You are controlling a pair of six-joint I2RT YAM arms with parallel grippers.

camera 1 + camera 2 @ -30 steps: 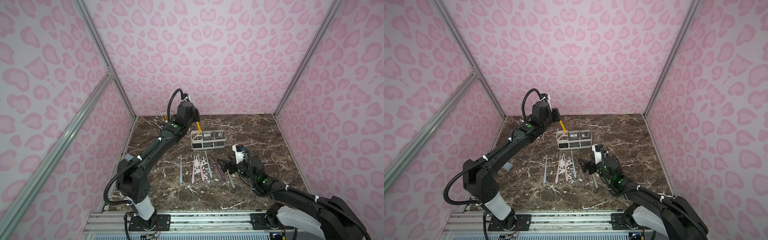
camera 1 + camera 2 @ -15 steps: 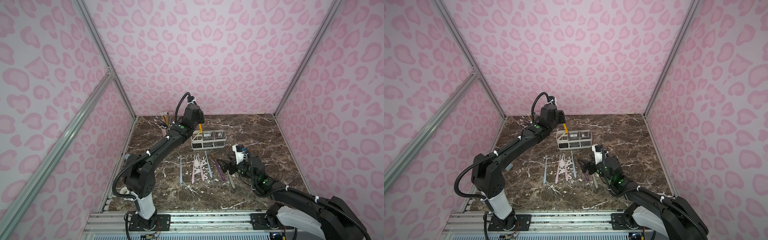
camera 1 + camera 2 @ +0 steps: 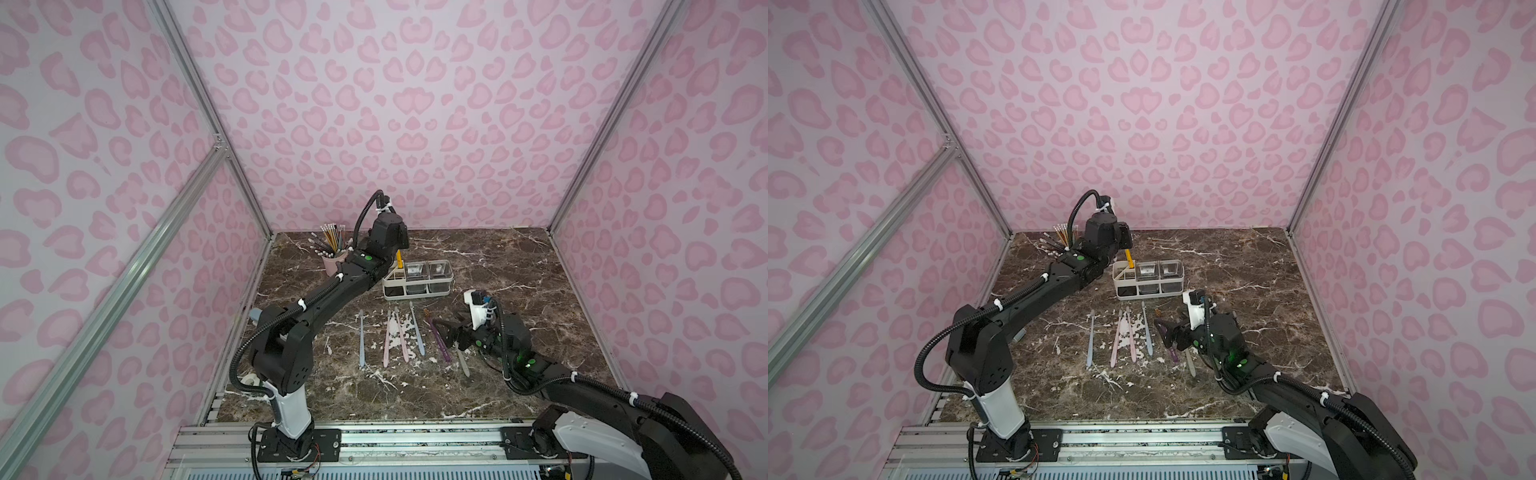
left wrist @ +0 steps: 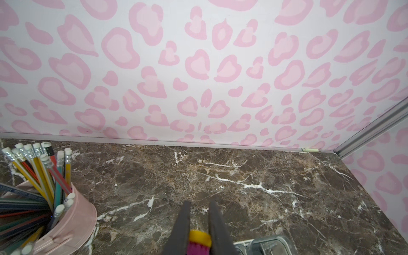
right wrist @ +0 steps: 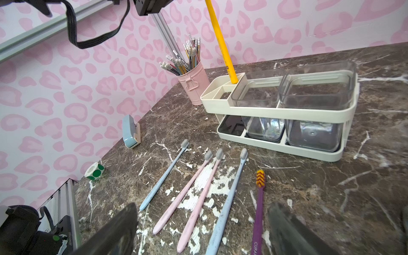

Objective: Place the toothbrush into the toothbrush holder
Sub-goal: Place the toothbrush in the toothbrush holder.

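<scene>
Toothbrush between left fingers, lower end in toothbrush holder slot

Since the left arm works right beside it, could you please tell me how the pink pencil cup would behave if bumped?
The cup probably tips easily: tall, narrow, with pencils fanning out above its rim. Being round, it could roll once down. It looks like thin metal, so likely light.

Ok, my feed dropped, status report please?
Left pincer shut on yellow toothbrush. Its lower end inside toothbrush holder slot. Right pincer open near purple toothbrush. Nothing blocking.
</scene>
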